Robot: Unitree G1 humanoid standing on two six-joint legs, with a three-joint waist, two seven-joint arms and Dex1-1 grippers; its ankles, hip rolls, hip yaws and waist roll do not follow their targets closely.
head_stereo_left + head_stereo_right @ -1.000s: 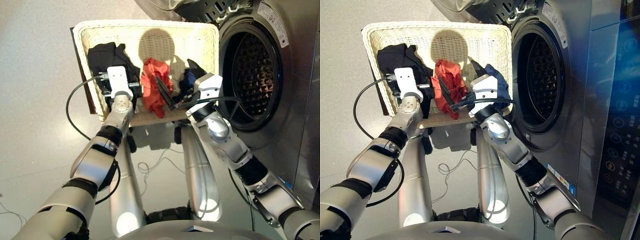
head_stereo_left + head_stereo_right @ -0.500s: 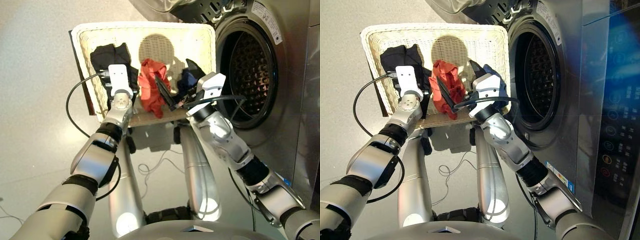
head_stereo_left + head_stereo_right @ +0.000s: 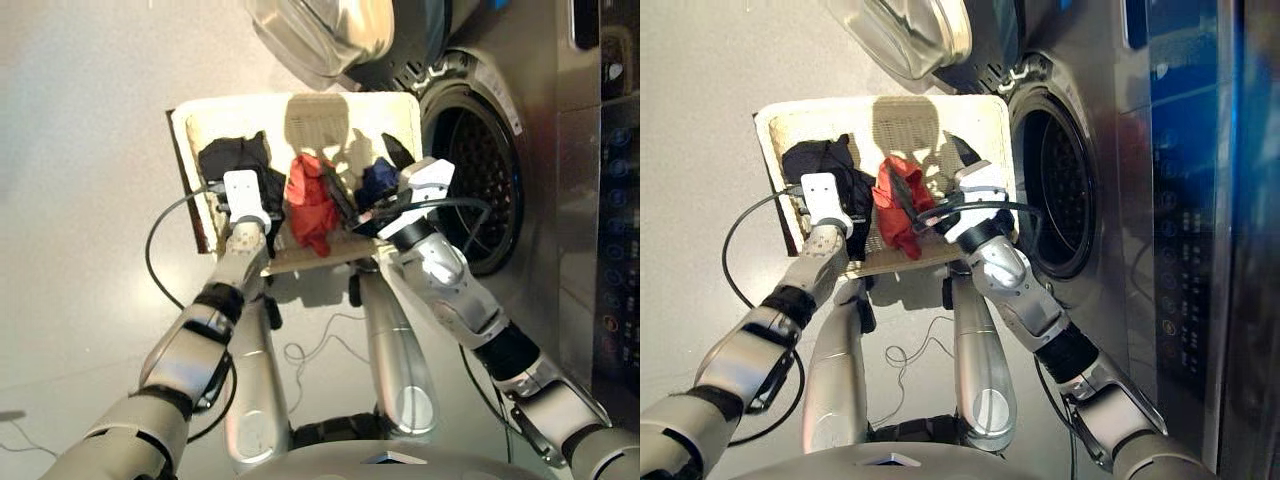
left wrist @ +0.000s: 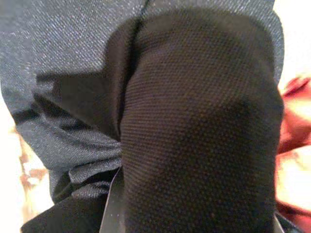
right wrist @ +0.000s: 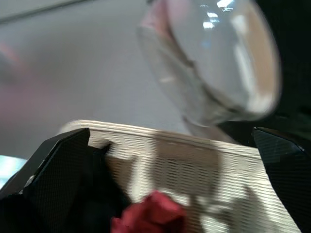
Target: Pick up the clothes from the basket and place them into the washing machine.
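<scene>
The cream basket [image 3: 250, 108] lies on the floor beside the washing machine [image 3: 468, 182], whose drum stands open. Of the clothes in the basket, a black piece [image 3: 232, 157] lies left, an orange-red piece [image 3: 311, 203] in the middle and a navy piece [image 3: 378, 177] right. My left gripper [image 3: 243, 180] is pressed down into the black piece, and black cloth [image 4: 194, 126] fills the left wrist view. My right gripper [image 3: 366, 178] hovers open over the navy piece, one finger [image 3: 340, 200] beside the red cloth, nothing held.
The round glass door [image 3: 322, 35] hangs open above the basket's far side. A dark panel with buttons [image 3: 615, 200] rises on the right. A thin cable [image 3: 300, 348] loops on the grey floor near my feet.
The camera has pulled back and shifted, so the door and panel now show. Both grippers sit in about the same places over the clothes.
</scene>
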